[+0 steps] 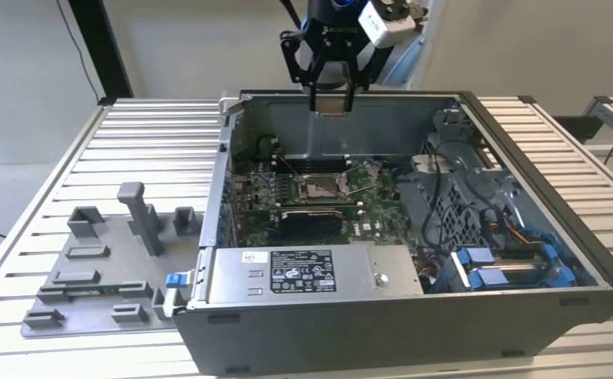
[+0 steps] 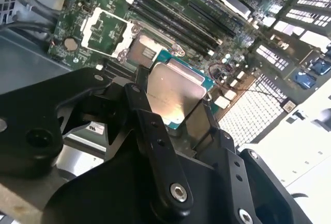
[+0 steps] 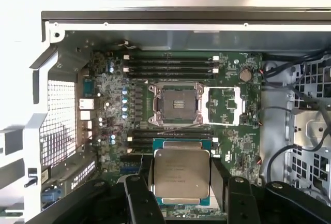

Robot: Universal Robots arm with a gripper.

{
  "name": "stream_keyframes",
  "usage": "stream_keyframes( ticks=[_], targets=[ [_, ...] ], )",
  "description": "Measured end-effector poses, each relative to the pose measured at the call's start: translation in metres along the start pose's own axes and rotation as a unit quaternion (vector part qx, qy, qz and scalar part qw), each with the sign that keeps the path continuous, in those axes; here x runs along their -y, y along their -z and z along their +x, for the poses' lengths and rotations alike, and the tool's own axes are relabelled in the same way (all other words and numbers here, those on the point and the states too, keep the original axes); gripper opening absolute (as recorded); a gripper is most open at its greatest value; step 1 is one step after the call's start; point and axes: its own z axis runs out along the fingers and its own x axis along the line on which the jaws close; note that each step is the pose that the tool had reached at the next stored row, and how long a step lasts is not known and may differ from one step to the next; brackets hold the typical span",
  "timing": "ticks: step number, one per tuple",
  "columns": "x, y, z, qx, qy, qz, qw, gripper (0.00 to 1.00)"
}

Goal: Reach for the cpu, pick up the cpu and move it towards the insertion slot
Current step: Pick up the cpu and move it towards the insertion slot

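I've got the cpu (image 3: 181, 174) clamped in the claw (image 3: 182, 178) right now, its black fingers (image 3: 219, 175) pressing on two opposite edges of the chip. In both wrist views the pale silver top faces the camera, with the teal-green rim peeking out round it, and the chip hangs well clear of the board. In the exterior view the claw (image 1: 331, 110) sits high above the open computer case (image 1: 517, 237), near its back wall, with the chip's edge just visible between the fingertips.

Below me lies the green motherboard (image 3: 106, 87), and on it the insertion slot (image 3: 175, 104): a square socket in a shiny metal frame with a tan-brown centre, its silver retaining frame (image 3: 222, 106) flipped open right beside it. Nothing sits in the socket. In the second wrist view the socket (image 2: 145, 51) shows just past the chip's (image 2: 170, 92) far edge.

Black memory slots (image 3: 170, 64) run in rows on both sides of the socket. On the slatted bench (image 1: 148, 150), at the exterior view's left, I see the grey plastic fixture (image 1: 107, 260) lying just beside the case.
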Motion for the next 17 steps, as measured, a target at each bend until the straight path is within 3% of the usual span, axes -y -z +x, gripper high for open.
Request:
stream_keyframes(
  ticks=[11,17],
  targets=[
    [-0.0241,-0.0030,-0.0030,0.0000,0.000,0.0000,1.00000,0.00],
    [-0.0320,-0.0043,-0.0040,0.0000,0.001,0.0000,1.00000,0.00]
  ],
)
